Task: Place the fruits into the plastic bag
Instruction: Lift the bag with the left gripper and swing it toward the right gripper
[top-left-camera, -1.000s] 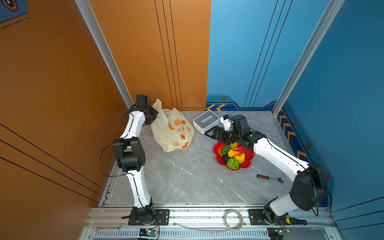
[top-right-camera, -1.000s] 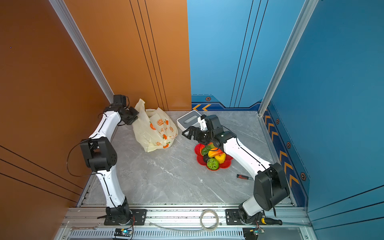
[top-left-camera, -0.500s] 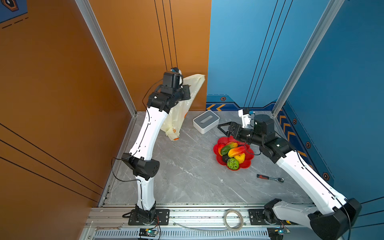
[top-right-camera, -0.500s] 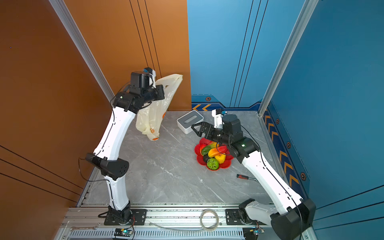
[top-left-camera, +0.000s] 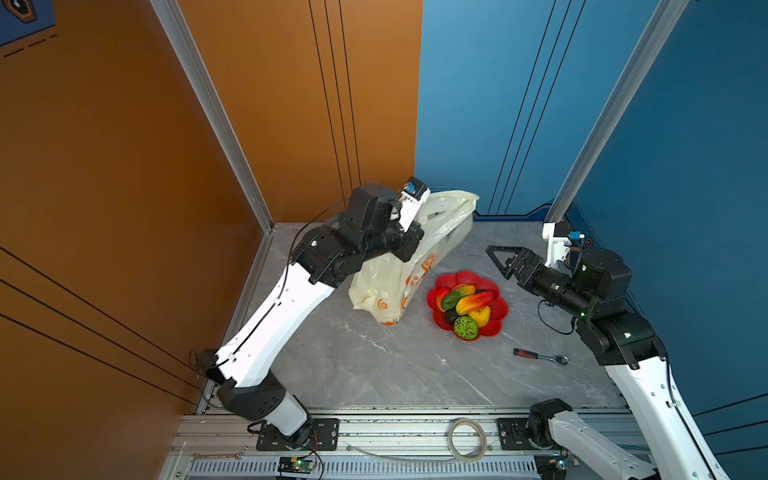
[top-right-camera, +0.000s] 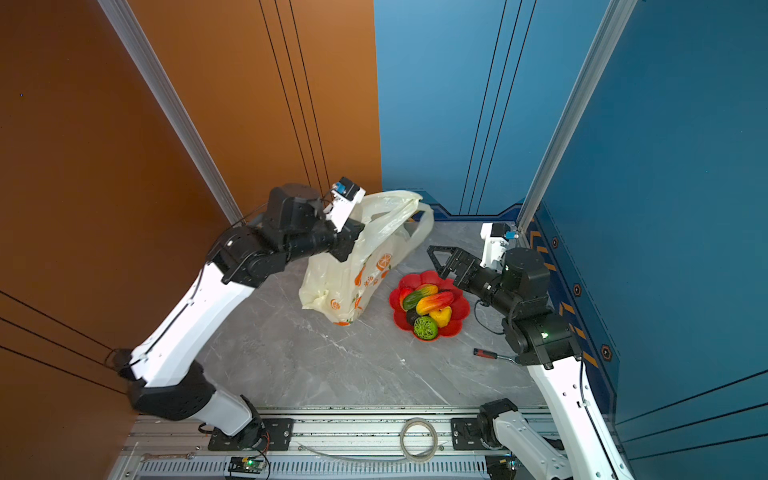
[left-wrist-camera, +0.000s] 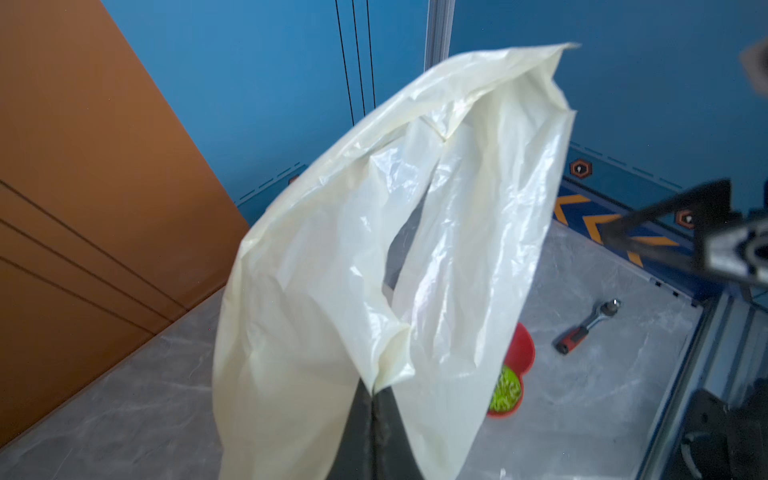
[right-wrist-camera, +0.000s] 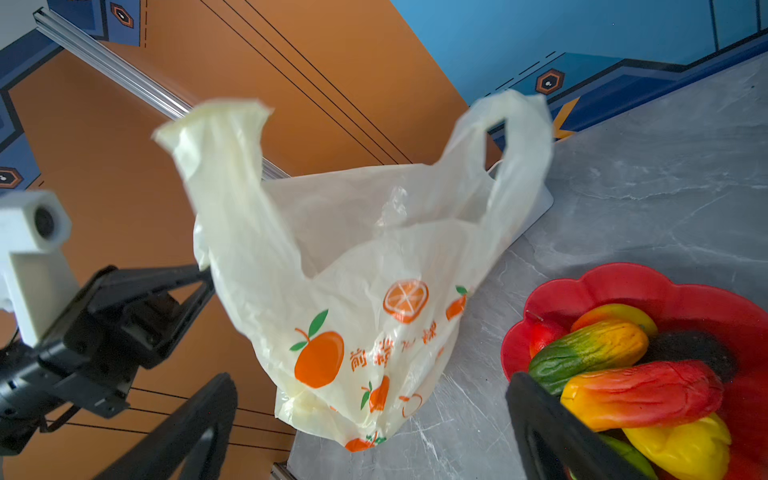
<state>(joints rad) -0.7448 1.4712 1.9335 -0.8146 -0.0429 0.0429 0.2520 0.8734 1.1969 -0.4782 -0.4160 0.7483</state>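
Plastic bag (top-left-camera: 386, 282) stands pinched in the left tool (left-wrist-camera: 374, 390) (elbow bent); right tool (top-left-camera: 498, 262) hovers wide, empty.

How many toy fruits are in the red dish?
8, all in the dish: shiny red fruit, back mango, green-tipped mango, red mango, two avocados, yellow fruit, bumpy green fruit at the near edge. Others may hide underneath.
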